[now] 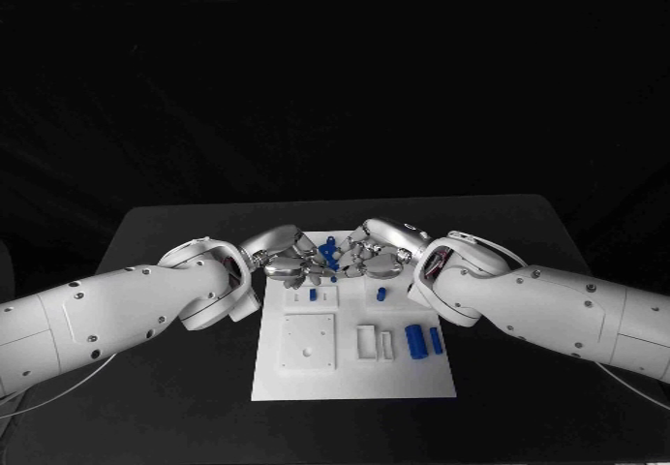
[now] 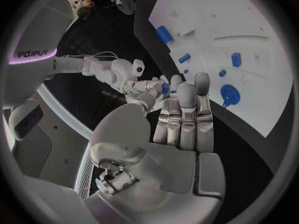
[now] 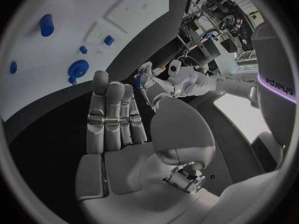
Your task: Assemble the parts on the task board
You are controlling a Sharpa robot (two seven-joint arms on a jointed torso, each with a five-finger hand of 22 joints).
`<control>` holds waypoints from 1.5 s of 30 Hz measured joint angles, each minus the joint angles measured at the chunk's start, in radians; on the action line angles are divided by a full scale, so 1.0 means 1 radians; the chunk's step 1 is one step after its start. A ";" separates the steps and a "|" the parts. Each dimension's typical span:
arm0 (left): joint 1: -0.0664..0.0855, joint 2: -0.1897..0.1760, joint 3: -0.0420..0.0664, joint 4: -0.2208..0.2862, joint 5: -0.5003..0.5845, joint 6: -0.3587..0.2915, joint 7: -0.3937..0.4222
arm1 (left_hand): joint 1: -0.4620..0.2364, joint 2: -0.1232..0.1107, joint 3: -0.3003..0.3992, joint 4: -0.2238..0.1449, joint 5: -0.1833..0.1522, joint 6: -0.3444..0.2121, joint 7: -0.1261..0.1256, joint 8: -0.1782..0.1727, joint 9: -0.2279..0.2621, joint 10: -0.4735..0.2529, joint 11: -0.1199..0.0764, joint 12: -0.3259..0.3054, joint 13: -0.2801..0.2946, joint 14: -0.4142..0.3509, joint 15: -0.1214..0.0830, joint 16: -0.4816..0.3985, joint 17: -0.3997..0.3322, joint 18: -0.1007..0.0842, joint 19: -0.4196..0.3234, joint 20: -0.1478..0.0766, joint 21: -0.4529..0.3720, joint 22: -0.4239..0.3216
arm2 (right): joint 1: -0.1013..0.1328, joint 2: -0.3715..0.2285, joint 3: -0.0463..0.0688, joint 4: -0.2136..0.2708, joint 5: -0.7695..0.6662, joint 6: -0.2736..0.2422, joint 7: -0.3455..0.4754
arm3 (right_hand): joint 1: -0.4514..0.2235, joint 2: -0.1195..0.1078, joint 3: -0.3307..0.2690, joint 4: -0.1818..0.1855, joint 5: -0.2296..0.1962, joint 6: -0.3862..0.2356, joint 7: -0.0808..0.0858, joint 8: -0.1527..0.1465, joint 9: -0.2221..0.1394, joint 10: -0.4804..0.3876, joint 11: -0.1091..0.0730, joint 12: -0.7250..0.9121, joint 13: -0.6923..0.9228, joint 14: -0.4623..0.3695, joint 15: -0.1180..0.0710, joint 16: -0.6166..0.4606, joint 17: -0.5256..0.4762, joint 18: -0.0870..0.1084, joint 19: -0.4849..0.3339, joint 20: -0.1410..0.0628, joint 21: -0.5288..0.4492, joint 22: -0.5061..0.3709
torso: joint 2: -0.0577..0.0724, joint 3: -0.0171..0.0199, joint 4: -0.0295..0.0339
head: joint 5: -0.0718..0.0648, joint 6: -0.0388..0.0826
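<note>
Looking from the near edge of the black bench (image 1: 167, 223), we first meet the white task board (image 1: 356, 373), lying flat at the middle. On its near half sit a square white plate (image 1: 310, 341), two hollow white boxes (image 1: 372, 342) and two blue cylinders (image 1: 424, 339) lying side by side to the right of them. Farther along the board, a small blue block (image 1: 316, 294) and a small blue peg (image 1: 379, 292) stand apart from each other.

At the far end of the board, we see the left hand (image 1: 285, 258) and the right hand (image 1: 380, 250) meeting from opposite sides around an upright blue part (image 1: 328, 253). The fingers of both hands crowd close about it, and we cannot tell which hand, if either, actually grips it.

From the left wrist, the fingers (image 2: 185, 109) lie straight and together, with a round blue disc piece (image 2: 229, 94) on the board just beyond them. From the right wrist, the fingers (image 3: 112, 112) likewise lie straight and together, the same round disc (image 3: 78, 68) beyond their tips.
</note>
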 measured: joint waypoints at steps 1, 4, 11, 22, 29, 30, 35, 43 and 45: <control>0.000 0.000 0.000 0.000 0.005 0.004 -0.001 | -0.007 0.002 0.000 -0.003 0.000 0.000 0.000 0.000 0.003 0.002 -0.002 0.004 0.000 -0.001 -0.001 0.000 0.000 0.000 -0.001 0.001 0.000 0.000 | 0.000 -0.001 0.000 0.000 0.004 -0.005 0.000 | -0.010 -0.008 -0.020 0.009 0.016 -0.031 0.008 0.000 -0.001 -0.008 0.008 0.000 -0.009 -0.012 0.004 -0.010 -0.009 0.000 -0.007 0.007 -0.011 -0.010 | 0.000 0.0000 0.0000 | 0.000 0.000; 0.001 0.000 0.001 -0.001 0.021 0.021 -0.004 | -0.022 0.005 0.000 -0.003 0.000 0.000 0.000 0.000 0.009 0.010 -0.003 0.007 0.001 -0.009 -0.001 0.000 0.000 0.001 -0.001 0.001 0.000 0.000 | -0.001 -0.008 -0.001 -0.001 0.026 -0.028 0.002 | -0.009 -0.007 -0.088 0.037 0.040 -0.066 0.017 0.000 -0.001 -0.015 0.014 -0.003 -0.046 -0.019 0.012 -0.027 -0.046 0.000 -0.006 0.014 -0.043 -0.048 | 0.000 0.0001 0.0001 | 0.001 0.000; 0.001 0.000 0.001 -0.009 0.047 0.066 -0.027 | -0.097 -0.020 0.162 -0.045 -0.113 0.006 0.006 0.000 0.038 0.016 -0.008 0.021 0.001 -0.022 -0.008 0.011 0.000 0.001 -0.007 -0.004 0.015 0.000 | 0.000 -0.027 0.000 0.002 0.107 -0.103 0.025 | 0.015 0.011 -0.169 0.057 0.087 -0.091 0.020 0.000 -0.001 -0.028 0.015 0.018 -0.106 -0.028 0.014 -0.015 -0.095 0.000 -0.003 0.017 -0.053 -0.105 | 0.000 0.0002 0.0007 | 0.003 0.000; 0.001 -0.003 0.001 -0.031 0.093 0.111 -0.144 | -0.165 -0.036 0.220 -0.082 0.015 0.022 0.001 0.000 0.107 0.018 -0.027 0.087 0.005 -0.009 -0.021 0.039 0.024 -0.001 -0.002 -0.015 0.042 0.000 | -0.001 -0.062 0.010 0.010 0.237 -0.177 0.069 | 0.015 0.011 -0.171 0.054 0.126 -0.092 0.021 0.000 -0.001 -0.034 0.016 0.029 -0.131 -0.034 0.013 -0.003 -0.114 0.000 -0.003 0.017 -0.053 -0.118 | 0.000 0.0007 -0.0002 | 0.005 -0.004; 0.005 0.000 0.001 -0.042 0.127 0.123 -0.275 | -0.189 -0.058 0.239 -0.100 0.087 0.028 -0.003 0.000 0.156 0.024 -0.032 0.143 0.005 0.003 -0.018 0.043 0.038 -0.009 0.010 -0.028 0.066 0.000 | -0.001 -0.071 0.018 0.010 0.286 -0.198 0.086 | 0.015 0.011 -0.161 0.044 0.140 -0.092 0.020 0.000 -0.001 -0.038 0.013 0.034 -0.140 -0.034 0.013 0.001 -0.120 0.000 -0.003 0.017 -0.053 -0.121 | 0.000 0.0009 -0.0003 | 0.005 -0.007; 0.005 0.001 0.001 -0.044 0.129 0.124 -0.296 | -0.190 -0.059 0.240 -0.101 0.093 0.029 -0.003 0.000 0.162 0.024 -0.032 0.152 0.005 0.008 -0.020 0.043 0.041 -0.014 0.014 -0.032 0.070 0.000 | -0.001 -0.072 0.019 0.010 0.290 -0.199 0.088 | 0.015 0.011 -0.161 0.044 0.141 -0.092 0.020 0.000 -0.001 -0.038 0.013 0.034 -0.141 -0.036 0.012 0.001 -0.122 0.000 -0.003 0.017 -0.053 -0.121 | 0.000 0.0009 -0.0002 | 0.006 -0.008; 0.011 0.011 0.001 -0.057 0.126 0.126 -0.412 | -0.206 -0.075 0.268 -0.117 0.105 0.036 -0.007 0.000 0.191 0.029 -0.038 0.202 0.007 0.020 -0.024 0.043 0.060 -0.015 0.019 -0.036 0.085 0.001 | -0.001 -0.076 0.028 0.008 0.309 -0.204 0.092 | 0.015 0.011 -0.156 0.039 0.153 -0.091 0.021 0.000 -0.001 -0.038 0.013 0.034 -0.145 -0.038 0.010 0.005 -0.124 0.000 -0.003 0.017 -0.053 -0.121 | 0.000 0.0008 -0.0001 | 0.007 -0.014; 0.027 0.027 0.000 -0.074 0.058 0.126 -0.577 | -0.227 -0.107 0.330 -0.117 0.093 0.043 -0.011 0.000 0.225 0.033 -0.042 0.256 0.008 0.026 -0.028 0.043 0.110 -0.015 0.018 -0.037 0.122 0.000 | 0.000 -0.078 0.054 -0.004 0.333 -0.204 0.094 | 0.015 0.011 -0.141 0.024 0.170 -0.081 0.021 0.000 -0.001 -0.038 0.013 0.038 -0.150 -0.038 0.010 0.008 -0.129 0.000 -0.003 0.017 -0.053 -0.121 | 0.000 -0.0003 0.0002 | 0.012 -0.023; 0.029 0.032 0.000 -0.079 0.036 0.127 -0.604 | -0.230 -0.109 0.338 -0.115 0.097 0.044 -0.011 0.000 0.227 0.034 -0.043 0.259 0.008 0.034 -0.028 0.043 0.118 -0.015 0.015 -0.040 0.124 0.000 | 0.000 -0.077 0.057 -0.008 0.337 -0.203 0.094 | 0.015 0.011 -0.141 0.024 0.170 -0.081 0.021 0.000 -0.001 -0.038 0.013 0.038 -0.150 -0.038 0.010 0.008 -0.129 0.000 -0.003 0.017 -0.053 -0.120 | 0.000 -0.0003 0.0008 | 0.013 -0.023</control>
